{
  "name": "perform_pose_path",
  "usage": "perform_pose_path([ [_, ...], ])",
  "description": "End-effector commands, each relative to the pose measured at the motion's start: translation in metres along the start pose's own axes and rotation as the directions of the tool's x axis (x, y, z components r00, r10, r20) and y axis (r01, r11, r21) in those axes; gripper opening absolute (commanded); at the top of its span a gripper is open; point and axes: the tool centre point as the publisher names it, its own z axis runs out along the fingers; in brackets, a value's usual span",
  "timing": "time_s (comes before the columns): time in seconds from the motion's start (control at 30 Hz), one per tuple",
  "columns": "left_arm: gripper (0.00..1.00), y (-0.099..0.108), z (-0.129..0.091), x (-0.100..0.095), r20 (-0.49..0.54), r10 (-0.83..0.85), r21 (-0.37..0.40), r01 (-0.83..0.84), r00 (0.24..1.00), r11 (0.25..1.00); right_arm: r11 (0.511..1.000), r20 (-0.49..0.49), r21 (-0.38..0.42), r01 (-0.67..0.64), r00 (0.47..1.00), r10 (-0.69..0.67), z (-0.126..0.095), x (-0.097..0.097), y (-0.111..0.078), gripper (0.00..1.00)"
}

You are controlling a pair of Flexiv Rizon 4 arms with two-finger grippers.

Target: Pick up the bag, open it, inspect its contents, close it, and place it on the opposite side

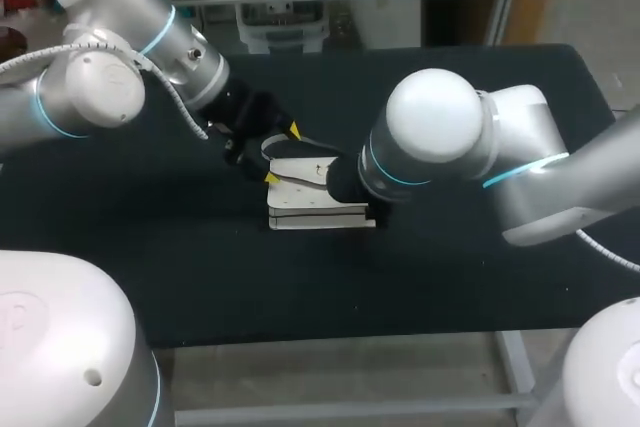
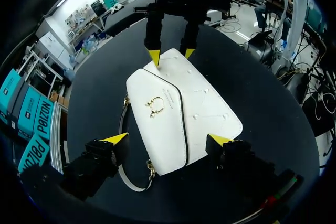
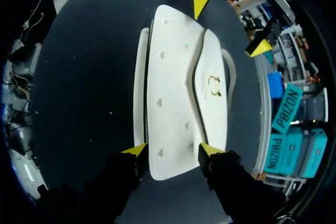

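A white bag point(image 1: 318, 203) with a gold clasp point(image 2: 155, 106) lies flat on the black table point(image 1: 150, 257), its flap up. My left gripper point(image 2: 168, 139) hangs open over one end, its yellow tips wide on either side of the bag point(image 2: 178, 114). In the head view the left gripper point(image 1: 281, 154) is at the bag's left end. My right gripper point(image 3: 173, 149) is at the opposite end of the bag point(image 3: 173, 103), open, its tips close against the two sides; I cannot make out contact. My right arm point(image 1: 440, 142) hides that gripper in the head view.
The bag's thin strap point(image 2: 131, 182) loops out on the table under my left gripper. From the left wrist, the right gripper point(image 2: 170, 54) shows at the bag's far end. From the right wrist, the left gripper point(image 3: 229, 24) shows beyond the bag.
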Motion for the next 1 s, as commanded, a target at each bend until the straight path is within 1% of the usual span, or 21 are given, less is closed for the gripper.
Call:
perform_pose_path([
  [0.03, 1.0, 0.001, 0.006, -0.007, -0.016, -0.004, -0.002, 0.004, 1.0, 1.0, 1.0, 0.018, 0.005, 0.003, 1.0, -0.003, 0.01, 0.001, 0.005, 0.61],
  [0.17, 1.0, 0.001, 0.009, -0.009, -0.022, -0.008, -0.005, 0.008, 1.0, 1.0, 1.0, 0.025, -0.006, 0.014, 1.0, -0.014, 0.012, -0.002, 0.009, 0.53],
  [0.3, 1.0, 0.002, 0.011, -0.01, -0.03, -0.012, -0.008, 0.012, 0.999, 1.0, 1.0, 0.03, -0.012, 0.026, 0.999, -0.026, 0.012, -0.003, 0.014, 0.47],
  [0.37, 1.0, 0.003, 0.012, -0.01, -0.032, -0.014, -0.008, 0.014, 0.999, 1.0, 0.999, 0.032, -0.013, 0.032, 0.999, -0.032, 0.011, -0.003, 0.016, 0.4],
  [0.43, 1.0, 0.003, 0.013, -0.01, -0.034, -0.015, -0.008, 0.015, 0.999, 1.0, 0.999, 0.031, -0.01, 0.036, 0.999, -0.036, 0.012, -0.002, 0.018, 0.32],
  [0.5, 1.0, 0.003, 0.013, -0.011, -0.035, -0.015, -0.006, 0.014, 0.999, 1.0, 0.999, 0.027, -0.008, 0.035, 0.999, -0.035, 0.014, -0.002, 0.017, 0.18],
  [0.53, 1.0, 0.003, 0.013, -0.011, -0.034, -0.014, -0.004, 0.013, 0.999, 1.0, 0.999, 0.026, -0.008, 0.034, 0.999, -0.033, 0.015, -0.001, 0.017, 0.07],
  [0.57, 1.0, 0.004, 0.013, -0.011, -0.029, -0.012, 0.001, 0.012, 1.0, 1.0, 0.999, 0.025, -0.008, 0.032, 0.999, -0.031, 0.015, 0.0, 0.017, 0.0],
  [0.77, 1.0, 0.002, 0.012, -0.002, 0.032, 0.045, 0.051, -0.047, 0.998, 0.998, 1.0, 0.019, -0.018, 0.005, 1.0, -0.004, 0.017, 0.006, 0.015, 0.0],
  [0.87, 1.0, -0.006, 0.01, 0.007, 0.071, 0.091, 0.076, -0.097, 0.993, 0.992, 0.999, 0.015, -0.028, -0.016, 1.0, 0.016, 0.017, 0.008, 0.015, 0.0],
  [0.93, 1.0, -0.011, 0.011, 0.012, 0.096, 0.115, 0.068, -0.121, 0.989, 0.99, 0.999, 0.015, -0.028, -0.016, 1.0, 0.016, 0.017, 0.008, 0.015, 0.0],
  [1.0, 1.0, -0.018, 0.012, 0.017, 0.117, 0.147, 0.084, -0.158, 0.982, 0.984, 0.999, 0.015, -0.028, -0.016, 1.0, 0.016, 0.017, 0.008, 0.015, 0.0],
])
